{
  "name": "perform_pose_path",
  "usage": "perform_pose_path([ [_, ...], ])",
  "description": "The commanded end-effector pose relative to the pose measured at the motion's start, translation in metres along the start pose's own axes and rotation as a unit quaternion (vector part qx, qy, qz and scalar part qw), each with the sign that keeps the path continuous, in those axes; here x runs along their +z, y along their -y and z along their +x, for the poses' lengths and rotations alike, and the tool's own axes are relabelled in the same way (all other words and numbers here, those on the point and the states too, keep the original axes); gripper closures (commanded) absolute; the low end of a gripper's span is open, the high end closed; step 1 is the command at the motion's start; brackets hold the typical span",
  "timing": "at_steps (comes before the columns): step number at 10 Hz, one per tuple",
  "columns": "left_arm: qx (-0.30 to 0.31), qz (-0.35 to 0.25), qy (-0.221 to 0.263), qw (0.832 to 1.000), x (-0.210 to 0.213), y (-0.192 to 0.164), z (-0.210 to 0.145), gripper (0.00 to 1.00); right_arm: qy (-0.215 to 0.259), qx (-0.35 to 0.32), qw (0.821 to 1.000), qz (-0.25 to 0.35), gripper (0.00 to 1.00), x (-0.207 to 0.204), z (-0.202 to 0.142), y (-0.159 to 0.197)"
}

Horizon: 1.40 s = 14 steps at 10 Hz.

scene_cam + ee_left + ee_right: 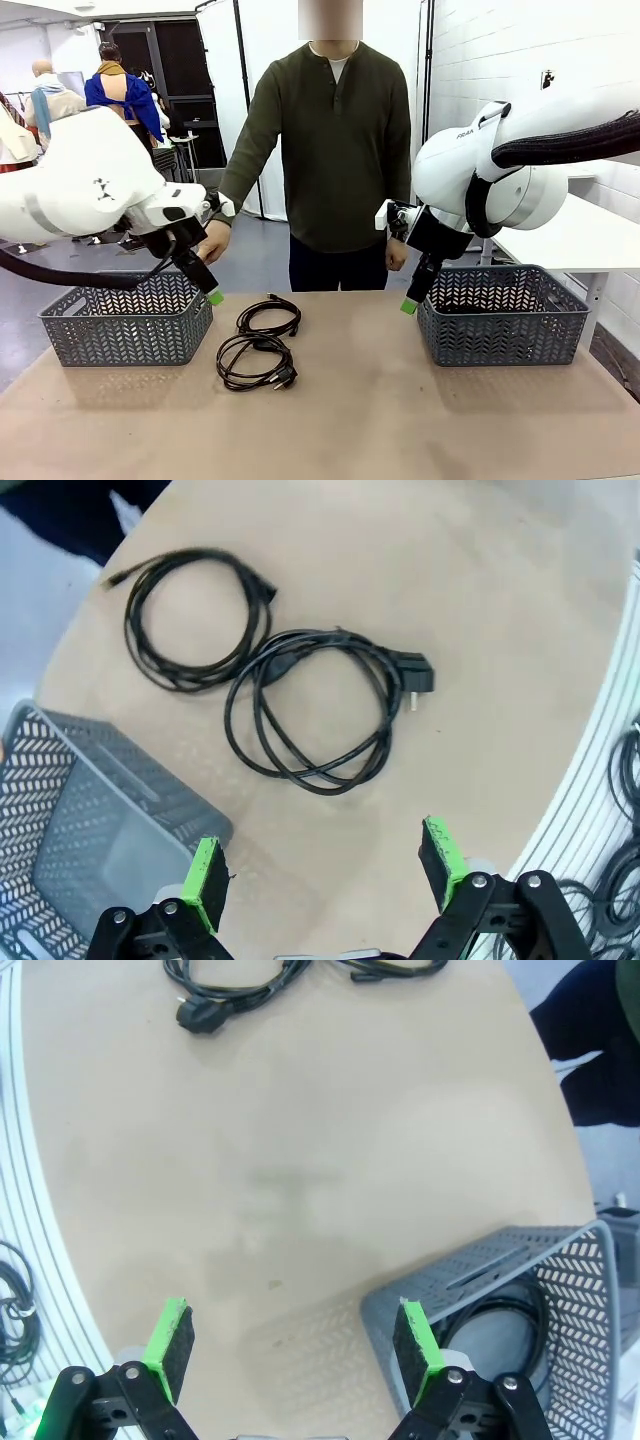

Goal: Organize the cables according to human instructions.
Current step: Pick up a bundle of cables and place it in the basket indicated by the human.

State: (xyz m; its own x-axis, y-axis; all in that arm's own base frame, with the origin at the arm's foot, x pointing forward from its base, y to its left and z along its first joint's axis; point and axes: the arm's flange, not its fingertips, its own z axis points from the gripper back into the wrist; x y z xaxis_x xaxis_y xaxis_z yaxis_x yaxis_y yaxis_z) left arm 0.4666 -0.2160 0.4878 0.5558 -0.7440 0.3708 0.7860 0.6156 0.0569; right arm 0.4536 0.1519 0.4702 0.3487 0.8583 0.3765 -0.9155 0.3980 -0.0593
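Partly done: 1 cable (pixel 495 1295) lies in the right basket (pixel 500 275); 2 cables (pixel 256 362) wait coiled on the bench (pixel 350 420), centre-left; left pincer (pixel 214 297) and right pincer (pixel 408 306) hang released, empty.

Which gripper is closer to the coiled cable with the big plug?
Left. The left gripper hovers just left of the plug cable; the right gripper hangs farther off, by the right basket.

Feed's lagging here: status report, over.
Left gripper, right gripper open, holding nothing. Two cables loose on table, a third cable in right basket. Person stands at the table's far edge; nothing blocking.
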Motion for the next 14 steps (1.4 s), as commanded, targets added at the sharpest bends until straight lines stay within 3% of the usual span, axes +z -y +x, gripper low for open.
perform_pose_path([
  [1, 0.04, 0.03, -0.023, 0.998, -0.002, 0.0, 0.013, 0.0, 0.002, -0.002, 1.0, -0.002, 0.0, 0.0, -0.001, 0.001],
  [8, 0.027, 0.018, -0.019, 0.999, -0.008, 0.001, 0.009, 0.0, 0.002, -0.002, 1.0, -0.002, 0.0, 0.0, -0.001, 0.001],
  [11, 0.147, 0.054, -0.046, 0.987, -0.013, 0.022, 0.037, 0.0, 0.002, -0.002, 1.0, -0.002, 0.0, 0.0, -0.001, 0.001],
  [14, 0.27, 0.051, -0.076, 0.959, -0.026, 0.029, 0.059, 0.0, 0.002, -0.002, 1.0, -0.002, 0.0, 0.0, -0.001, 0.001],
])
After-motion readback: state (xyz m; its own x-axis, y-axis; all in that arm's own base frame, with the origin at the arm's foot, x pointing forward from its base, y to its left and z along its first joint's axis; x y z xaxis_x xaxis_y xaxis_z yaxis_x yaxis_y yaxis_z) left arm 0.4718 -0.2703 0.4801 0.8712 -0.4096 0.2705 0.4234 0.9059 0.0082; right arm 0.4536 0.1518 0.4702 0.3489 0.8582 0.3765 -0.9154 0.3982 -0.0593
